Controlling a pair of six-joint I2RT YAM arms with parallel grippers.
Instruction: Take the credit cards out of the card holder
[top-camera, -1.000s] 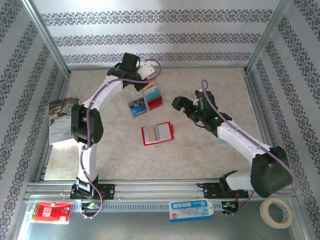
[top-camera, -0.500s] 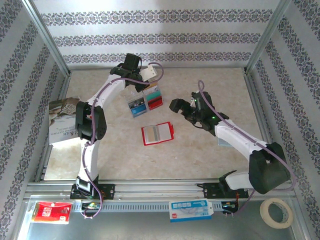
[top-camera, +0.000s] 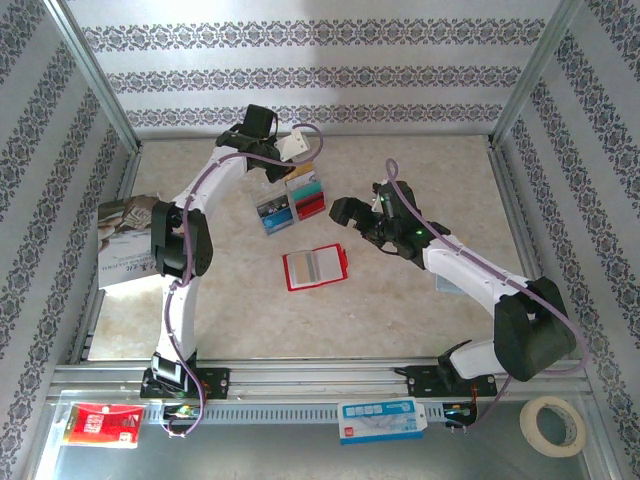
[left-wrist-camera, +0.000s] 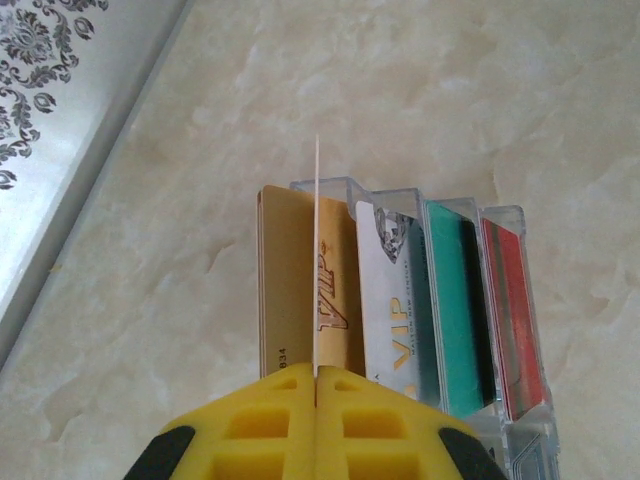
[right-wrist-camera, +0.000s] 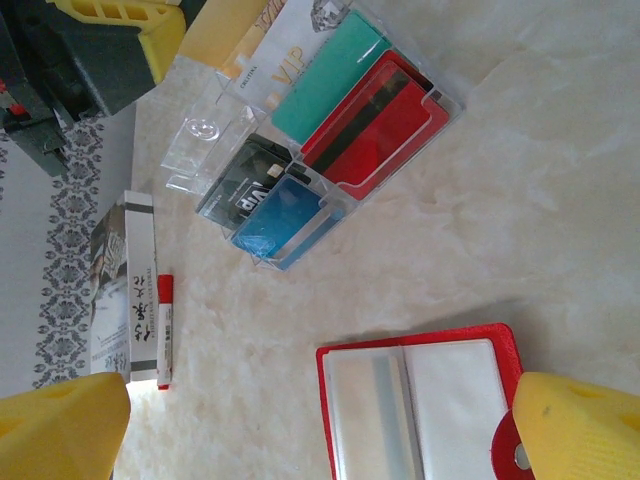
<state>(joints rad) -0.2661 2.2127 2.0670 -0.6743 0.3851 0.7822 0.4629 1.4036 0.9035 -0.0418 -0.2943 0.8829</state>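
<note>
Shut on a credit card (left-wrist-camera: 316, 250), my left gripper (left-wrist-camera: 315, 380) hung above the clear rack (right-wrist-camera: 200, 135), needing a straight drop into a slot, I judged; my right gripper (right-wrist-camera: 320, 428) gaped over the card holder (right-wrist-camera: 440, 385).

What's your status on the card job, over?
Left pincer shut on one pale card, edge-on, pointed at clear rack. Right pincer open over card holder, lying open. Nothing blocking holder.
</note>
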